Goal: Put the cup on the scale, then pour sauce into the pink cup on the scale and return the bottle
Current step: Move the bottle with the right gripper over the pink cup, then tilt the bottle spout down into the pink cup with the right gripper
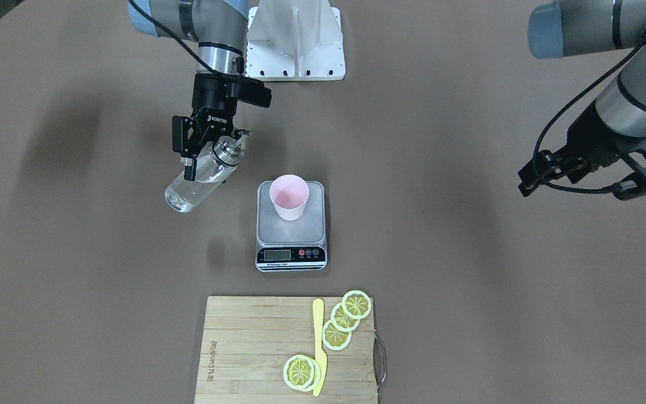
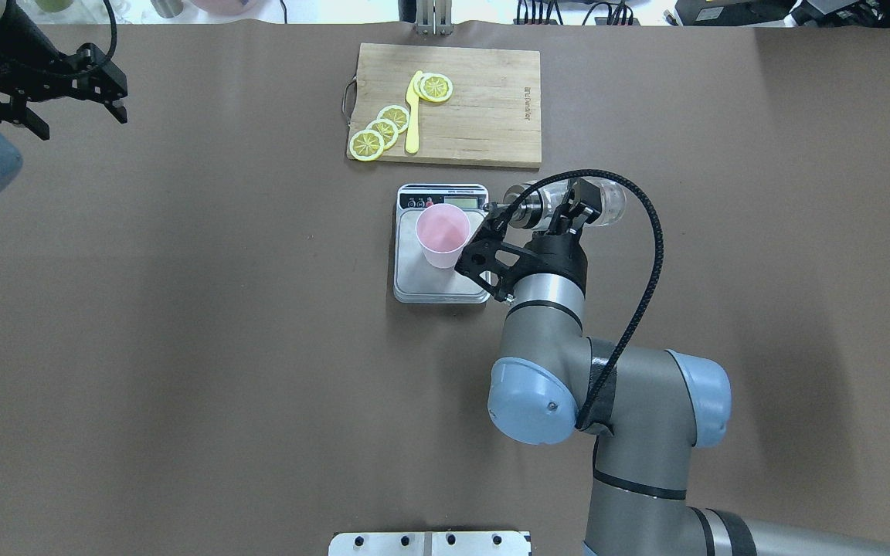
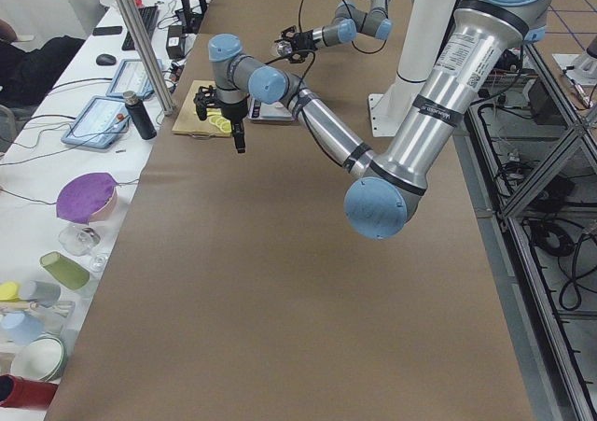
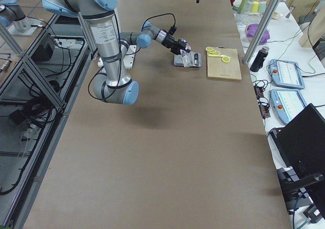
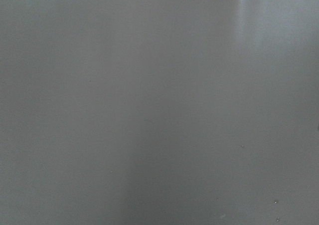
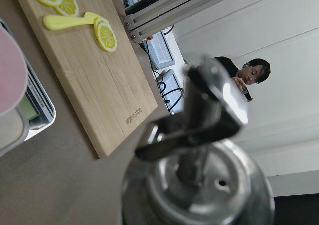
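The right claw (image 1: 202, 161) is clenched on the bottle (image 1: 198, 182), gripping the glass just below the silver pourer cap (image 1: 227, 149). White lettering on the claw's black body reads ROBOTIQ. The bottle hangs tilted above the table (image 1: 76, 280). Its long axis runs from the base, low and turned away from the scale, up to the cap and spout, which point toward the cup (image 1: 289, 196). The sauce (image 1: 184, 197) pools clear in the lower end.

The cup lies to the robot's left of this claw, upright on the scale (image 1: 278, 231). In the overhead view the spout sits just beside the cup's rim, not over its mouth. So the pour likely needs a short carry leftward and more tilt.

The scale's display shows no digits I can read. The burned mark on the cutting board (image 1: 255, 336) is too small to make out.

The left claw (image 2: 82, 125) hangs released and empty, well apart, so the right arm is clearly nearer.
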Robot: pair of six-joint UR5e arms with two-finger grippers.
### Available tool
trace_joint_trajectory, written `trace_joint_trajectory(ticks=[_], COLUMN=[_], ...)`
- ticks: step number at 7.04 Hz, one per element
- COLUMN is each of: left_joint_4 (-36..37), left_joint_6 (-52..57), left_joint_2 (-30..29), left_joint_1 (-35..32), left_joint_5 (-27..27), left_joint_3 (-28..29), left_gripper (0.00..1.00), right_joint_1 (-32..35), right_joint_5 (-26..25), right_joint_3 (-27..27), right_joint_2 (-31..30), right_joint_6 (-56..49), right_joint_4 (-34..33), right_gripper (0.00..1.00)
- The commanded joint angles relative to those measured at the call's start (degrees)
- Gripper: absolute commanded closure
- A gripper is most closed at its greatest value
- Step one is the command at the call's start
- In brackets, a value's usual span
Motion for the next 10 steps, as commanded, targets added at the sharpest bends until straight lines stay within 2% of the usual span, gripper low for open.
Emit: trace_joint_trajectory(ticks=[1,3,5,10], left_joint_4=[-1.89,-3.99,-5.59,-5.59], left_joint_6=[0.0,0.0,0.0,0.0], left_joint_2=[0.02,0.19,0.2,0.2], left_joint_1=[0.01,0.01,0.01,0.01], left_joint_5=[-0.01,-0.01,-0.45,-0.62], left_joint_3=[1.81,3.65,5.15,5.59], left_gripper=[0.01,0.01,0.01,0.01], right_joint_1=[-0.02,0.16,0.51,2.88], right_joint_5=[-4.37,-8.22,-12.36,-15.89], right_joint_3=[-5.19,-12.05,-13.74,-14.98], right_joint_2=[0.9,5.03,5.13,5.39], right_joint_6=[-2.55,-7.17,-11.85,-18.01], right_joint_4=[-1.12,-1.21,-1.21,-0.77], right_gripper=[1.0,1.0,1.0,1.0])
